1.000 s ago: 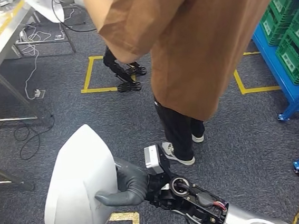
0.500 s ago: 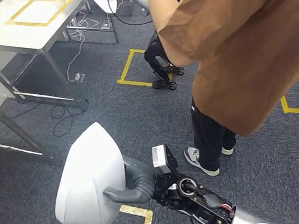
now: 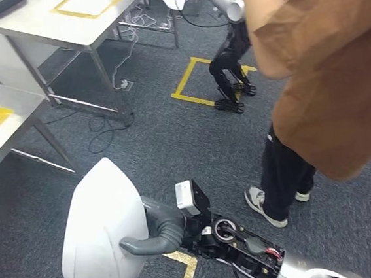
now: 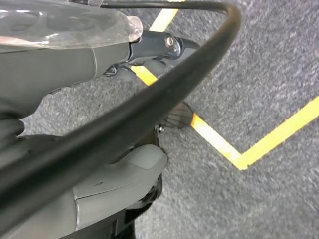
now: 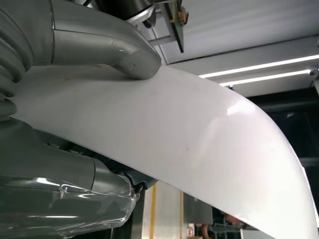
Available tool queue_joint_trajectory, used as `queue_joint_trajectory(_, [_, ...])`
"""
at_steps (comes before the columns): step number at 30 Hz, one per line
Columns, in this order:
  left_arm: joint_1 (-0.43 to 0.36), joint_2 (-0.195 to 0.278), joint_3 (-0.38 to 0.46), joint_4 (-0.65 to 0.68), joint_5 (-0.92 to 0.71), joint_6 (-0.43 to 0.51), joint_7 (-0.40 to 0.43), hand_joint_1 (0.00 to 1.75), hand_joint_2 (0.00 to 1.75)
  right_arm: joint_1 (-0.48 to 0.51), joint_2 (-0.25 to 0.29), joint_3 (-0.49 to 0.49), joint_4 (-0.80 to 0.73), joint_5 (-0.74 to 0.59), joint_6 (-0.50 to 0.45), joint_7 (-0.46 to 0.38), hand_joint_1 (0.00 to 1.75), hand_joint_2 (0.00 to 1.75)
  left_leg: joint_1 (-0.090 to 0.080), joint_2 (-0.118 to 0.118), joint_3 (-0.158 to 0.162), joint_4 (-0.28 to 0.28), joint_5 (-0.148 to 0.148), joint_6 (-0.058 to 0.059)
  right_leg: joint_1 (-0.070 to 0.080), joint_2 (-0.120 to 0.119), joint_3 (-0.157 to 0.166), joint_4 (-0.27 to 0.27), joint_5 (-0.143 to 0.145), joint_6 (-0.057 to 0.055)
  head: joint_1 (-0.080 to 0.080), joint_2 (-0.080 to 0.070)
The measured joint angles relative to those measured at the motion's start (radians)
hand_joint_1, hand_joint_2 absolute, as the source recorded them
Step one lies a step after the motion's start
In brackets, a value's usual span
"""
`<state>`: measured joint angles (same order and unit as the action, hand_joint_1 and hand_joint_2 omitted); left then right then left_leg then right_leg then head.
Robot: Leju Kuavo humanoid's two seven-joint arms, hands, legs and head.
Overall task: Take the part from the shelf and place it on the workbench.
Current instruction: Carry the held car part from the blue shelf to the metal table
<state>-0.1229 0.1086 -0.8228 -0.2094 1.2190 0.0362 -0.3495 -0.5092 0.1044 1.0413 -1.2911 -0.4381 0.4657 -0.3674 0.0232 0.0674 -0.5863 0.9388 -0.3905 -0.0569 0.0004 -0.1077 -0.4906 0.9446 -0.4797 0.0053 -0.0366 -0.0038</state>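
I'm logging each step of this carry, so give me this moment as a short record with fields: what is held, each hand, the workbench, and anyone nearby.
held part: white curved shell part, off the floor, not yet on a table
right hand: right hand grips the part's edge, thumb across its outer face
left hand: left hand hangs over grey carpet with yellow tape, holding nothing visible
workbench: steel tables ahead to the left, with yellow taped outlines
nearby: person in a brown top stands to the right
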Motion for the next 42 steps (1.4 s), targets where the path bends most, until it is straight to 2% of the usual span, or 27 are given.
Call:
queue_joint_trajectory(1, [0.001, 0.0, 0.0, 0.0, 0.0, 0.0, -0.001, 0.0, 1.75, -0.001, 0.001, 0.001, 0.0, 0.001, 0.002, -0.001, 1.73, 1.75, -0.001, -0.013, 0.0, 0.001, -0.001, 0.011, -0.002, -0.008, 0.005, -0.001, -0.004, 0.006, 0.005, 0.0])
queue_joint_trajectory(3, [0.003, 0.001, -0.001, 0.0, 0.001, 0.0, -0.001, 0.0, 1.75, -0.003, 0.002, 0.002, 0.0, 0.001, 0.004, -0.003, 1.73, 1.75, -0.001, -0.035, 0.003, -0.001, -0.002, 0.027, -0.009, 0.021, -0.001, 0.026, -0.029, 0.018, 0.012, 0.0])
queue_joint_trajectory(5, [0.003, 0.002, -0.001, 0.0, 0.001, 0.0, -0.001, 0.0, 1.75, -0.005, 0.001, 0.004, 0.001, 0.001, 0.004, -0.003, 1.73, 1.75, 0.0, -0.056, 0.006, -0.002, -0.002, 0.04, -0.012, 0.079, -0.049, 0.135, -0.089, 0.021, 0.023, 0.0])
queue_joint_trajectory(7, [0.002, 0.003, -0.001, 0.0, 0.002, 0.0, -0.002, 0.0, 1.75, -0.003, 0.0, 0.005, 0.004, 0.002, 0.005, -0.003, 1.73, 1.75, -0.005, -0.082, 0.006, -0.002, -0.002, 0.046, -0.011, 0.101, -0.12, 0.28, -0.143, 0.018, 0.036, 0.0])
queue_joint_trajectory(8, [0.002, 0.003, -0.001, 0.0, 0.002, 0.0, -0.002, 0.0, 1.75, -0.003, 0.0, 0.005, 0.006, 0.002, 0.005, -0.003, 1.73, 1.75, -0.008, -0.097, 0.007, -0.001, -0.003, 0.048, -0.01, 0.104, -0.143, 0.319, -0.147, 0.016, 0.04, 0.0])
queue_joint_trajectory(9, [0.003, 0.004, -0.002, 0.0, 0.003, 0.0, -0.002, 0.0, 1.75, -0.002, -0.001, 0.006, 0.008, 0.002, 0.006, -0.004, 1.73, 1.75, -0.01, -0.113, 0.009, -0.001, -0.003, 0.048, -0.01, 0.106, -0.148, 0.317, -0.13, 0.012, 0.043, 0.0])
queue_joint_trajectory(10, [0.004, 0.003, -0.002, 0.0, 0.003, 0.0, -0.002, 0.0, 1.75, -0.002, -0.001, 0.006, 0.009, 0.003, 0.007, -0.004, 1.73, 1.75, -0.011, -0.128, 0.011, -0.001, -0.003, 0.048, -0.01, 0.111, -0.133, 0.273, -0.094, 0.008, 0.045, 0.0])
queue_joint_trajectory(12, [0.005, 0.002, -0.002, 0.0, 0.005, 0.0, -0.002, 0.0, 1.75, -0.003, -0.001, 0.006, 0.01, 0.006, 0.01, -0.005, 1.73, 1.75, -0.012, -0.157, 0.014, 0.001, -0.005, 0.045, -0.011, 0.158, -0.078, 0.13, -0.013, -0.002, 0.049, 0.0])
queue_joint_trajectory(14, [0.005, 0.002, -0.002, 0.0, 0.007, 0.0, -0.004, 0.0, 1.75, -0.004, 0.0, 0.006, 0.012, 0.011, 0.014, -0.006, 1.73, 1.75, -0.009, -0.183, 0.006, 0.003, -0.002, 0.037, -0.012, 0.203, -0.041, 0.036, 0.017, -0.007, 0.051, 0.0])
queue_joint_trajectory(15, [0.006, 0.002, -0.002, 0.0, 0.008, 0.0, -0.005, 0.0, 1.75, -0.004, 0.0, 0.006, 0.013, 0.012, 0.016, -0.006, 1.73, 1.75, -0.007, -0.195, 0.001, 0.002, 0.001, 0.03, -0.011, 0.206, -0.035, 0.026, 0.014, -0.009, 0.051, 0.0])
queue_joint_trajectory(16, [0.009, 0.003, -0.002, 0.0, 0.009, 0.0, -0.006, 0.0, 1.75, -0.005, 0.001, 0.006, 0.014, 0.013, 0.018, -0.007, 1.73, 1.75, -0.005, -0.208, -0.004, 0.0, 0.005, 0.022, -0.011, 0.196, -0.03, 0.019, 0.014, -0.012, 0.052, 0.0])
queue_joint_trajectory(17, [0.012, 0.004, -0.002, 0.0, 0.011, 0.0, -0.006, 0.0, 1.75, -0.005, 0.002, 0.006, 0.014, 0.014, 0.02, -0.007, 1.73, 1.75, -0.004, -0.207, -0.007, 0.002, 0.005, 0.016, -0.011, 0.183, -0.025, 0.015, 0.018, -0.016, 0.051, 0.0])
queue_joint_trajectory(19, [0.015, 0.004, -0.003, 0.0, 0.013, 0.0, -0.006, 0.0, 1.75, -0.007, 0.006, 0.006, 0.015, 0.014, 0.023, -0.009, 1.73, 1.75, -0.008, -0.161, -0.033, 0.052, -0.025, 0.007, -0.015, 0.153, -0.019, 0.001, 0.027, -0.026, 0.039, 0.0])
queue_joint_trajectory(21, [0.012, 0.004, -0.003, 0.0, 0.013, 0.0, -0.007, 0.0, 1.75, -0.008, 0.007, 0.006, 0.017, 0.015, 0.024, -0.009, 1.73, 1.75, -0.009, -0.1, -0.099, 0.181, -0.089, 0.001, -0.014, 0.12, -0.018, -0.005, 0.029, -0.031, 0.024, 0.0])
queue_joint_trajectory(23, [0.011, 0.004, -0.003, 0.0, 0.014, 0.0, -0.007, 0.0, 1.75, -0.008, 0.007, 0.007, 0.021, 0.016, 0.025, -0.009, 1.73, 1.75, -0.006, -0.08, -0.155, 0.29, -0.125, -0.006, -0.012, 0.087, -0.02, -0.005, 0.027, -0.032, 0.017, 0.0])
queue_joint_trajectory(24, [0.012, 0.004, -0.003, 0.0, 0.014, 0.0, -0.007, 0.0, 1.75, -0.008, 0.007, 0.007, 0.024, 0.017, 0.025, -0.008, 1.73, 1.75, -0.004, -0.075, -0.156, 0.293, -0.117, -0.008, -0.011, 0.072, -0.021, -0.005, 0.026, -0.032, 0.014, 0.0])
queue_joint_trajectory(26, [0.014, 0.006, -0.003, 0.0, 0.014, 0.0, -0.007, 0.0, 1.75, -0.009, 0.008, 0.007, 0.026, 0.017, 0.025, -0.008, 1.73, 1.75, -0.002, -0.054, -0.094, 0.183, -0.059, -0.01, -0.011, 0.047, -0.018, -0.005, 0.023, -0.028, 0.006, 0.0])
queue_joint_trajectory(28, [0.01, 0.008, -0.003, 0.0, 0.014, 0.0, -0.007, 0.0, 1.75, -0.011, 0.009, 0.007, 0.028, 0.017, 0.025, -0.009, 1.73, 1.75, -0.005, -0.007, -0.017, 0.044, -0.012, -0.003, -0.004, 0.026, -0.014, -0.003, 0.016, -0.018, -0.004, 0.0])
queue_joint_trajectory(30, [0.007, 0.008, -0.003, 0.0, 0.014, 0.0, -0.007, 0.0, 1.75, -0.014, 0.01, 0.007, 0.03, 0.017, 0.026, -0.011, 1.73, 1.75, -0.011, 0.01, 0.008, -0.002, -0.004, 0.014, 0.002, 0.007, -0.007, -0.003, 0.008, -0.007, -0.003, 0.0])
queue_joint_trajectory(32, [0.007, 0.008, -0.003, 0.0, 0.013, 0.0, -0.006, 0.0, 1.75, -0.015, 0.012, 0.006, 0.032, 0.017, 0.027, -0.012, 1.73, 1.75, -0.011, -0.015, 0.009, -0.001, -0.005, 0.031, -0.001, -0.002, 0.0, 0.0, -0.001, 0.006, 0.004, 0.0])
queue_joint_trajectory(34, [0.007, 0.008, -0.003, 0.0, 0.013, 0.0, -0.005, 0.0, 1.75, -0.016, 0.013, 0.006, 0.033, 0.018, 0.029, -0.014, 1.73, 1.75, -0.007, -0.037, 0.013, -0.003, -0.004, 0.044, -0.007, 0.04, -0.017, 0.049, -0.036, 0.016, 0.011, 0.0])
queue_joint_trajectory(36, [0.004, 0.008, -0.003, 0.0, 0.012, 0.0, -0.004, 0.0, 1.75, -0.015, 0.013, 0.006, 0.036, 0.018, 0.03, -0.015, 1.73, 1.75, -0.007, -0.06, 0.015, -0.004, -0.004, 0.055, -0.01, 0.092, -0.078, 0.185, -0.104, 0.02, 0.024, 0.0])
queue_joint_trajectory(37, [0.002, 0.008, -0.003, 0.0, 0.012, 0.0, -0.004, 0.0, 1.75, -0.014, 0.013, 0.006, 0.039, 0.018, 0.03, -0.015, 1.73, 1.75, -0.009, -0.072, 0.015, -0.004, -0.004, 0.058, -0.01, 0.101, -0.115, 0.261, -0.133, 0.019, 0.03, 0.0])
queue_joint_trajectory(38, [0.002, 0.008, -0.003, 0.0, 0.012, 0.0, -0.004, 0.0, 1.75, -0.012, 0.012, 0.006, 0.041, 0.018, 0.03, -0.015, 1.73, 1.75, -0.011, -0.087, 0.016, -0.004, -0.005, 0.059, -0.009, 0.104, -0.143, 0.313, -0.145, 0.017, 0.034, 0.0])
queue_joint_trajectory(39, [0.002, 0.008, -0.003, 0.0, 0.012, 0.0, -0.003, 0.0, 1.75, -0.011, 0.012, 0.006, 0.044, 0.018, 0.03, -0.015, 1.73, 1.75, -0.013, -0.102, 0.018, -0.003, -0.005, 0.06, -0.009, 0.105, -0.154, 0.324, -0.135, 0.015, 0.038, 0.0])
queue_joint_trajectory(40, [0.002, 0.008, -0.003, 0.0, 0.012, 0.0, -0.003, 0.0, 1.75, -0.01, 0.012, 0.006, 0.046, 0.018, 0.03, -0.015, 1.73, 1.75, -0.014, -0.118, 0.02, -0.003, -0.006, 0.06, -0.009, 0.109, -0.144, 0.291, -0.102, 0.011, 0.041, 0.0])
queue_joint_trajectory(42, [0.002, 0.007, -0.003, 0.0, 0.012, 0.0, -0.002, 0.0, 1.75, -0.01, 0.012, 0.006, 0.048, 0.018, 0.03, -0.015, 1.73, 1.75, -0.014, -0.148, 0.026, -0.003, -0.008, 0.058, -0.009, 0.146, -0.089, 0.146, -0.015, -0.002, 0.047, 0.0])
